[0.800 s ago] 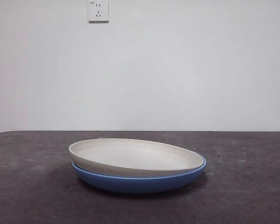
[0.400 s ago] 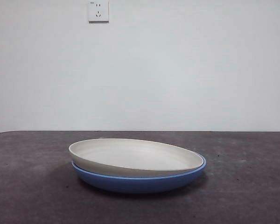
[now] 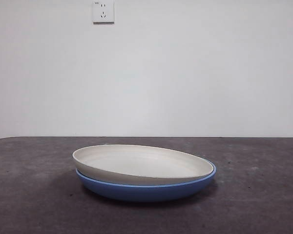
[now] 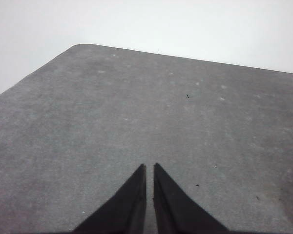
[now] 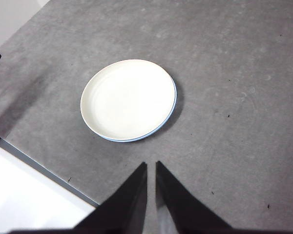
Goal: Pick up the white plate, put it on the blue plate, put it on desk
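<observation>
White plate (image 3: 136, 163): we see it sitting in/on the blue plate (image 3: 146, 190), stacked, touching. It isn't nested flat: in the front view its left rim rides up above the blue rim, its right side sinks inside the blue rim, so it's tilted. Cream, matte, nothing in it. From the right wrist cam it (image 5: 128, 99) covers nearly all of the plate below.

Blue plate: under the white one, resting on the desk (image 3: 29, 195). In the front view we get its glossy outer wall and a thin rim line on the right. From the right wrist cam we only catch a thin blue crescent (image 5: 174, 100) along one edge of the white plate.

Desk: dark grey, mottled, small specks. The stack stands approx mid-table in the front view. A desk edge shows in the right wrist cam, w/ white floor beyond it.

Left gripper (image 4: 149, 168): up over bare desk, jaws together w/ only a hairline slit between them, holding nothing. No plate in its cam; a rounded desk corner shows further off.

Right gripper (image 5: 151, 165): high above the desk, well apart from the plates, jaws together, nothing clamped. We see the stack out beyond its tips.

Wall (image 3: 185, 73): plain white behind the desk; socket (image 3: 103, 11) high up.
</observation>
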Motion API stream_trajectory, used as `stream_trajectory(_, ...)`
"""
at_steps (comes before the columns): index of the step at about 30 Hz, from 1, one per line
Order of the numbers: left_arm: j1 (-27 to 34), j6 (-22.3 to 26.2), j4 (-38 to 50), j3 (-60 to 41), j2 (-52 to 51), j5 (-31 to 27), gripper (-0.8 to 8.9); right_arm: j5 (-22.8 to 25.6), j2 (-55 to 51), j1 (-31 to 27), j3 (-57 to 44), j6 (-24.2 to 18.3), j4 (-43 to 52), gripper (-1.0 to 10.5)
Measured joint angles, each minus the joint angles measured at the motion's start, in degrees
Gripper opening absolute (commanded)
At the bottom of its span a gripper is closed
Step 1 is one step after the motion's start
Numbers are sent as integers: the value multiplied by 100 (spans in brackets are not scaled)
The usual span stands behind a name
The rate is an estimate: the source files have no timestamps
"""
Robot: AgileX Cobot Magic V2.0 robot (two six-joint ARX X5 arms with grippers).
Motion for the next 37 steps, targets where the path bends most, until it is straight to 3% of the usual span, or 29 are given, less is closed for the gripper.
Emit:
stream_trajectory(13,0,0,0,0,0,0,24,-2,0,-28,0,0,-2,26)
stream_trajectory(17,0,0,2,0,0,0,24,-2,-142,-476,-103,-162,249,26)
stream_trajectory(20,0,0,2,0,0,0,24,4,-498,-960,-621,-461,1069,26)
stream_trajectory(26,0,0,2,0,0,-2,24,24,-1482,-1700,-2592,-844,3773,26)
stream_trajectory(31,0,0,2,0,0,-2,24,564,-2094,-2105,-4321,-911,5836,26)
stream_trajectory(37,0,0,2,0,0,0,24,1088,-2240,-2216,-5383,-931,6210,26)
